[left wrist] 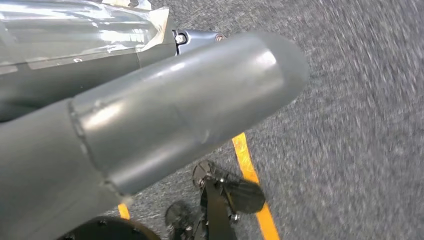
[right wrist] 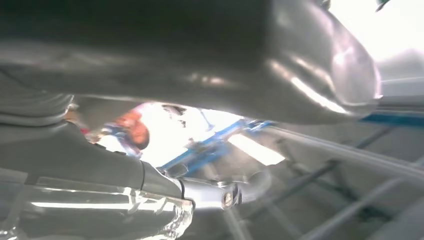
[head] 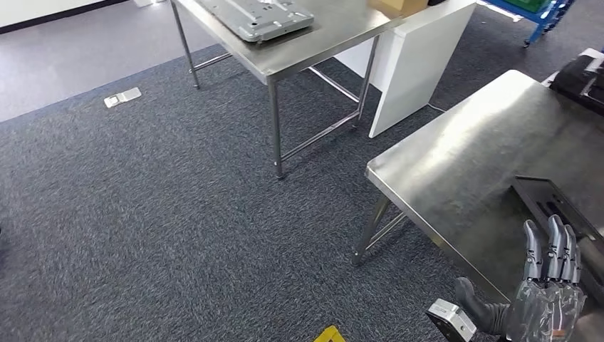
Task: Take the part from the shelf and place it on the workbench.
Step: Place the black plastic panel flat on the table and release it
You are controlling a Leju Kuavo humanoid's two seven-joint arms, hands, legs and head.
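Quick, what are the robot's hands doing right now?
Left hand: hanging low over the carpet.
Right hand: open, stretched out flat by the dark part.

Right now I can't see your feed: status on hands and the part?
Right hand raised beside the near steel workbench, fingers straight, gripping nothing visible. Left hand low over carpet. Dark flat part lies on the workbench.
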